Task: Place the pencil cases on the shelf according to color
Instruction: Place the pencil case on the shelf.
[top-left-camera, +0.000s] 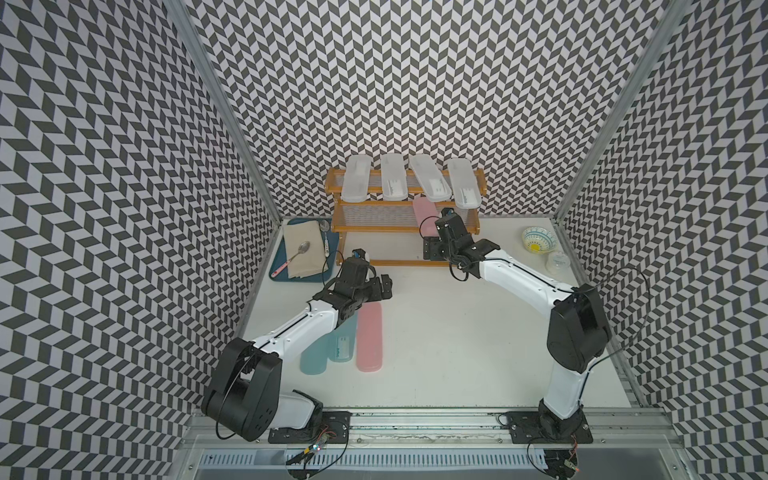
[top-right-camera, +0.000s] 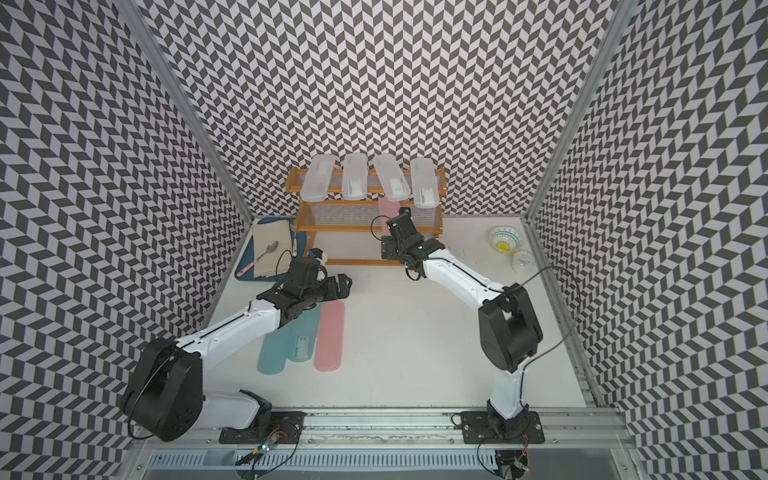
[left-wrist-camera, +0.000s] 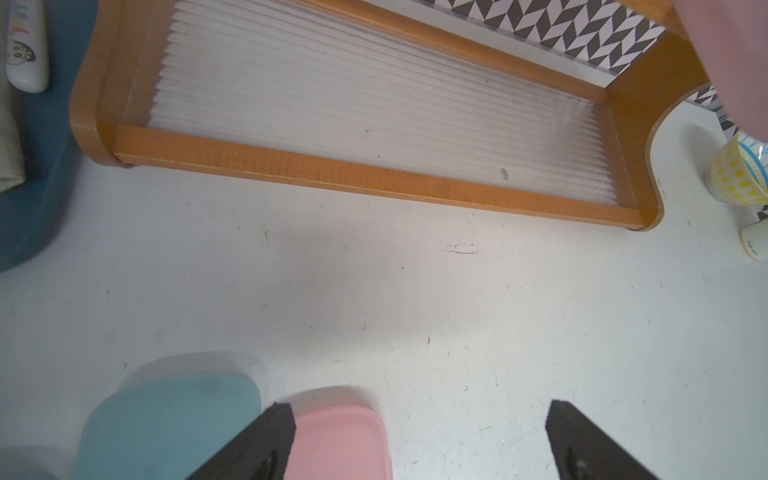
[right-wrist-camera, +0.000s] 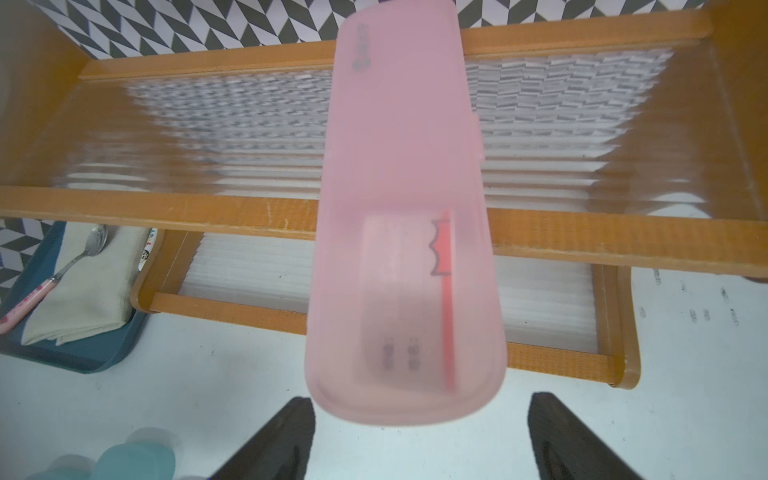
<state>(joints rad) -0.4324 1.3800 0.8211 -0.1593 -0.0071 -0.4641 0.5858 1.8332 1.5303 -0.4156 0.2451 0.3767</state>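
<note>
1. At the back of the worktop (top-left-camera: 436, 332): three-tier wooden shelf (top-left-camera: 374, 228) with pale ribbed tiers.
2. On its top tier, side by side and overhanging the front rail: four frosted white pencil cases (top-left-camera: 356, 178).
3. On the middle tier, a little right of centre: shelved pink pencil case (right-wrist-camera: 403, 208), labelled, lying front to back, with its near end jutting out past the front rail.
4. Right jaws: open, set wider than that case and just at its near end, apart from it in the right wrist view.
5. Flat on the worktop ahead of the left arm, lying parallel: worktop pink pencil case (top-left-camera: 369, 336), with two teal pencil cases (top-left-camera: 314, 361) just beside it and partly hidden under the arm.
6. Left jaws: spread wide and empty, hanging over the shelf-side end of the worktop pink pencil case. In the left wrist view, one finger (left-wrist-camera: 266, 440) crossing the line between pink and teal.
7. Left of the shelf: dark blue tray (top-left-camera: 277, 274) carrying a folded cloth (top-left-camera: 305, 249) and a pink-handled spoon (top-left-camera: 293, 257).
8. Near the back right corner: patterned bowl (top-left-camera: 537, 240) and, just beside it, a small pale cup (top-left-camera: 557, 262).
</note>
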